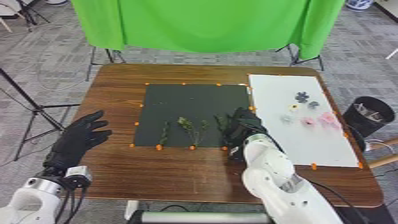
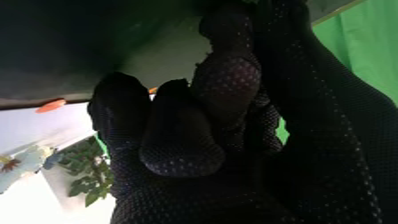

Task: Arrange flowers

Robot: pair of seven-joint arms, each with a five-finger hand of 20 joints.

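Observation:
In the head view, my right hand [image 1: 242, 126] is at the right edge of the dark mat [image 1: 178, 95]. Right beside it lies a green sprig [image 1: 220, 122]; whether the hand touches or holds it is hidden by the glove. Farther left on the mat are a leafy stem [image 1: 188, 126] and a thin green sprig [image 1: 164, 132]. Pink flowers [image 1: 328, 118], a yellow-centred flower [image 1: 294, 107] and dark leaves [image 1: 303, 97] rest on the white board [image 1: 289, 145]. My left hand [image 1: 75, 140] is open left of the mat. The right wrist view shows my right hand [image 2: 204, 130] close up near the dark mat [image 2: 53, 55].
Orange markers line the mat and the board. A black bin [image 1: 369, 117] stands beyond the table's right edge. A green cloth [image 1: 209, 25] hangs behind the table [image 1: 124, 175]. Black tripod legs stand to the left.

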